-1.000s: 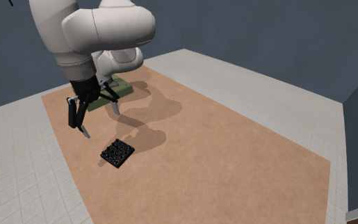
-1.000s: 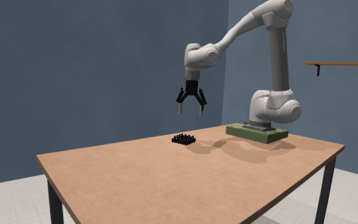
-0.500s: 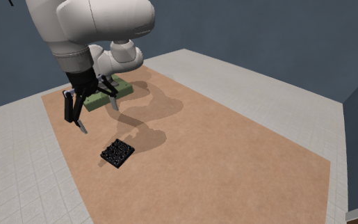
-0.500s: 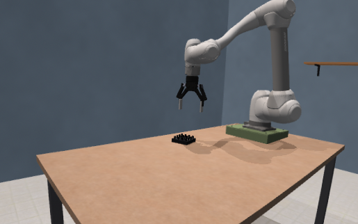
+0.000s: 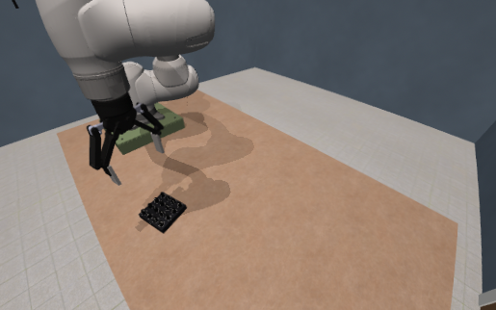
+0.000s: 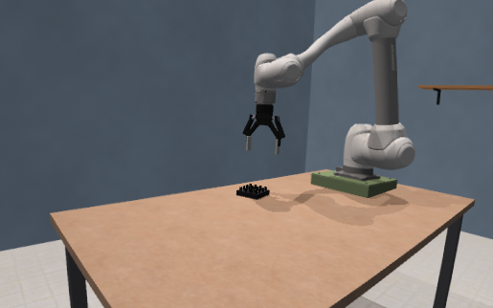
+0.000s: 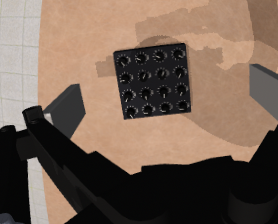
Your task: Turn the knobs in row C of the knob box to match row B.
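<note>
The black knob box (image 5: 165, 213) (image 6: 253, 193) (image 7: 152, 66) stands flat on the table. In the wrist view it lies above the middle of the picture, slightly turned, with four rows of four black knobs. Small white lines and rings of marks show, but the printed names are too small to read, and I cannot make out the socket or tell which row is C. My gripper (image 5: 140, 167) (image 6: 263, 151) (image 7: 167, 88) is wide open and empty. It hangs well above the box, touching nothing, with one finger on each side of it in the wrist view.
The box stands on the brown table top (image 5: 309, 217) (image 6: 202, 249). The arm's green base block (image 5: 150, 136) (image 6: 350, 186) stands at the table's far end. The arm's shadow lies across the table beside the box. A wall shelf (image 6: 470, 88) shows at the right in the exterior view.
</note>
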